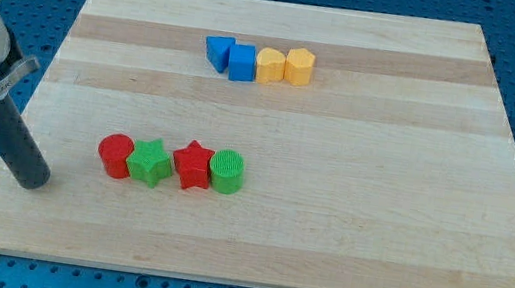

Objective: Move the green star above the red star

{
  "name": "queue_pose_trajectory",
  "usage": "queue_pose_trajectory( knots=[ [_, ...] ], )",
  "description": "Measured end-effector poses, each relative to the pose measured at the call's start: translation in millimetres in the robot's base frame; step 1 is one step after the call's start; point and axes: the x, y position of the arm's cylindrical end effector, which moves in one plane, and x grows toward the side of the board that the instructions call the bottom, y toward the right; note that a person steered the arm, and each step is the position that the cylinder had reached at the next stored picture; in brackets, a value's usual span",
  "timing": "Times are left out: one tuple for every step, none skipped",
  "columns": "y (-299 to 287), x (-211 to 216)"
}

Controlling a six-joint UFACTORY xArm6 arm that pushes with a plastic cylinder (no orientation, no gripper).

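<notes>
The green star [149, 162] lies on the wooden board in a row at the lower left of the view. It sits between a red cylinder [115, 155] on its left and the red star [193, 165] on its right, touching or nearly touching both. A green cylinder [227, 172] ends the row on the right. My tip [32, 179] rests on the board near its left edge, to the left of and slightly below the red cylinder, apart from all blocks.
A second row stands near the view's top: a blue triangular block [218, 51], a blue cube [242, 62], a yellow block [270, 65] and a yellow hexagonal block [300, 66]. The board's left edge [19, 131] runs close by my tip.
</notes>
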Motion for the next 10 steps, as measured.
queue_pose_trajectory(
  knots=[
    [34.3,14.8],
    [92.5,14.6],
    [94.3,14.6],
    [94.3,14.6],
    [95.0,-2.0],
    [117.3,-77.5],
    [117.5,-103.2],
    [129.4,-163.0],
    [140.3,-178.1],
    [138.3,-176.9]
  ],
)
